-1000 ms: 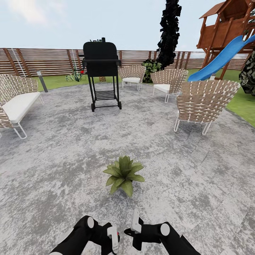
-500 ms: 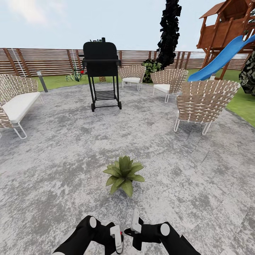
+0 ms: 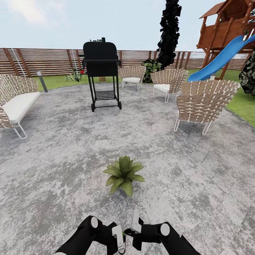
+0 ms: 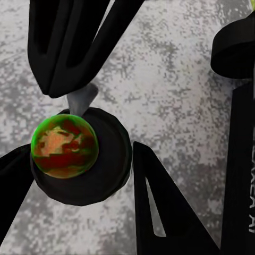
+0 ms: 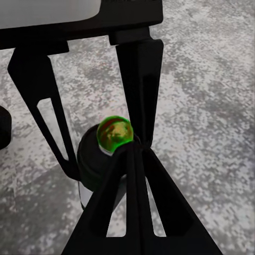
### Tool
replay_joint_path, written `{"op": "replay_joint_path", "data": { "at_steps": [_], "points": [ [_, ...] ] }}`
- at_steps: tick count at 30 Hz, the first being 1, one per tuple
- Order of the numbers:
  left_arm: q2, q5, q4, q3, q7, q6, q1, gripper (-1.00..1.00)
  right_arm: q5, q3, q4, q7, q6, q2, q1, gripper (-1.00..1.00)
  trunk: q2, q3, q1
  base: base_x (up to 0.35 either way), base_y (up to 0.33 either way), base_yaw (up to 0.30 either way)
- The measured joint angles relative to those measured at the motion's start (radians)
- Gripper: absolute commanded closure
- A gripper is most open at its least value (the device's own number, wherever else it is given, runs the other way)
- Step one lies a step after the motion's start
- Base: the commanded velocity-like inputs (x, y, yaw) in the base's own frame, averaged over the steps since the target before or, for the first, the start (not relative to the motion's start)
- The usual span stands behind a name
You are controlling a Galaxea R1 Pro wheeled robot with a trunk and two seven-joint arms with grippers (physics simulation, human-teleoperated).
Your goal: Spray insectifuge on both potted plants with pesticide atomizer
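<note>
Left end effector (image 4: 79, 154) pinching pesticide atomizer (image 4: 79, 156); right end effector (image 5: 101, 159) state unclear; potted plant (image 3: 123, 174) ahead.

Grey mottled round patio (image 3: 71, 148) is spreading across most of the head view, daylight falling evenly under a pale cloudy sky (image 3: 71, 21). Black barbecue grill (image 3: 101, 72) is standing on wheels toward the far side. White-cushioned woven sofa (image 3: 16, 104) is sitting at the left edge; three woven chairs are standing at right, the nearest (image 3: 203, 102) largest, two more (image 3: 169, 83) (image 3: 132, 76) farther back. Wooden slat fence (image 3: 46, 60) is running along the back, green lawn (image 3: 58, 81) lying before it. Dark tall tree (image 3: 170, 28) is rising behind the chairs. Wooden play tower (image 3: 226, 24) with blue slide (image 3: 223, 58) is standing far right.
</note>
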Motion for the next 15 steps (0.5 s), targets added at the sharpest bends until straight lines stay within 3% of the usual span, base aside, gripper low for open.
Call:
{"op": "replay_joint_path", "data": {
  "at_steps": [15],
  "points": [
    [0.006,-0.003,0.009,-0.002,0.001,-0.001,-0.001,1.0,0.0,0.0,0.0,0.0,0.0,0.0,0.0,1.0,0.0,0.0,0.0,0.0,0.0,0.0]
  ]
}}
